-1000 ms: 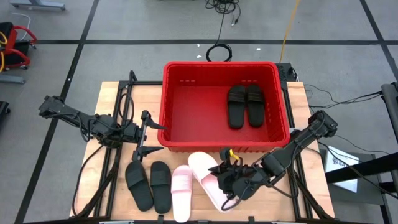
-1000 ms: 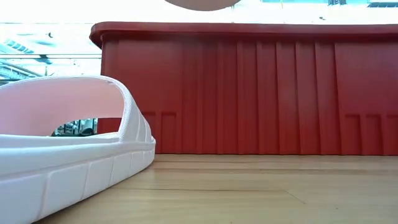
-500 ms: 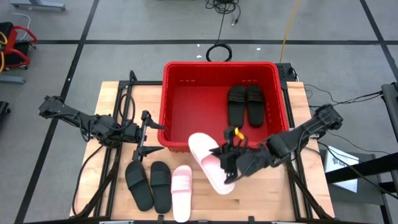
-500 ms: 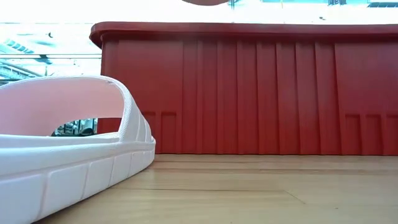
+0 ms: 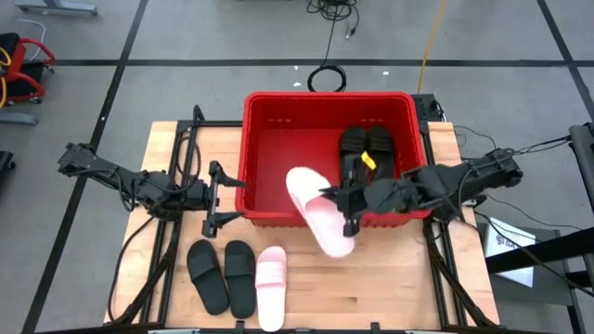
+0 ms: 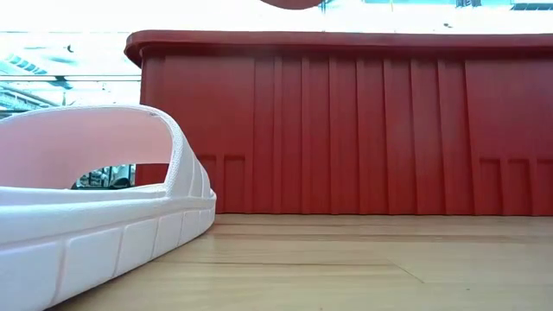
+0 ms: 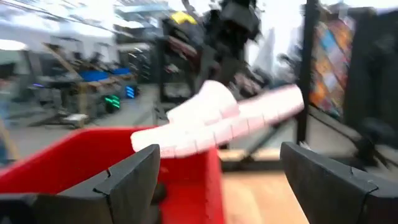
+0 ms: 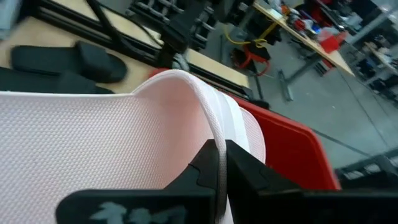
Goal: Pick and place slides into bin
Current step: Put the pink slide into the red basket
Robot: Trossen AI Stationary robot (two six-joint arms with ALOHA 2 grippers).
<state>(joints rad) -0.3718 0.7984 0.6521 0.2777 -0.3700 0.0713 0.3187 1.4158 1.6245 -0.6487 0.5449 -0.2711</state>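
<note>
At the centre of the high view, the right gripper point(image 5: 351, 206) is clenched on a pink slide point(image 5: 318, 211) over the bin's point(image 5: 252, 158) lower rim, its long axis running upper left to lower right (both ends in view), while the left gripper point(image 5: 221, 197) waits with fingers spread at the bin's left.

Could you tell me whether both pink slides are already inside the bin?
No: one pink slide lies on the table beside the black pair, and the right gripper holds the other over the bin's rim.
</note>
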